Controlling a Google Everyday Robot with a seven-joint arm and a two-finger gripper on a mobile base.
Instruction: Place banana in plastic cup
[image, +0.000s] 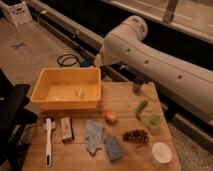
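The banana (78, 93) is a small pale-yellow piece lying on the floor of the yellow bin (45, 97) at the table's back left. The plastic cup (154, 121) is light green and stands upright near the table's right edge, just below a dark-green curved vegetable (141, 109). My gripper (98, 61) is at the end of the big white arm (150, 55), in the air just behind the bin's back right corner. It is well above the banana and far to the left of the cup.
On the wooden table (125, 97) are an apple (111, 116), grapes (136, 135), a white tub (161, 151), a dark jar (137, 86), a blue cloth (93, 134), a blue sponge (113, 147), a small box (66, 128) and a white brush (48, 140). A dark chair (12, 112) stands at the left.
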